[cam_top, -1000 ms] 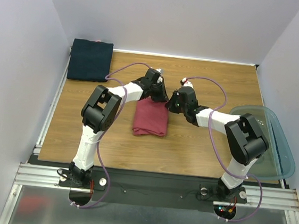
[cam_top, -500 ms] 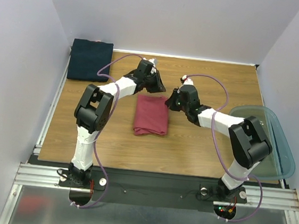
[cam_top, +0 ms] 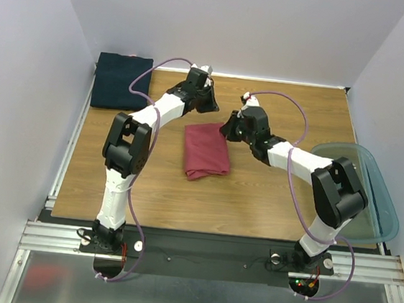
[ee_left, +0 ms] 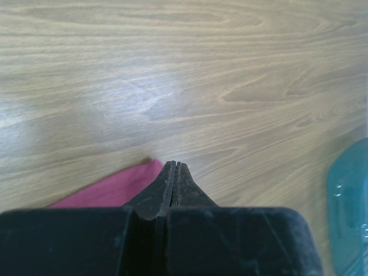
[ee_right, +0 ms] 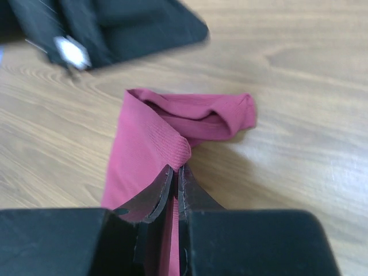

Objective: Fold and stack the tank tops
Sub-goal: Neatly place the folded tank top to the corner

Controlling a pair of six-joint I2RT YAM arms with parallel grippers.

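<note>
Right gripper (ee_right: 178, 170) pinches a raised fold at the upper right corner of the rose-red tank top (cam_top: 205, 152), which lies folded at the centre of the table (cam_top: 277, 195). The cloth now sits skewed, where a second ago it lay square. Left gripper (ee_left: 175, 167), its fingers pressed together on nothing, has pulled off the cloth toward the upper centre. The navy tank top (cam_top: 121, 81) lies unmoved in the upper left corner.

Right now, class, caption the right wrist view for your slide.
Right gripper pinching the rose-red tank top, folded on the wooden table.
</note>
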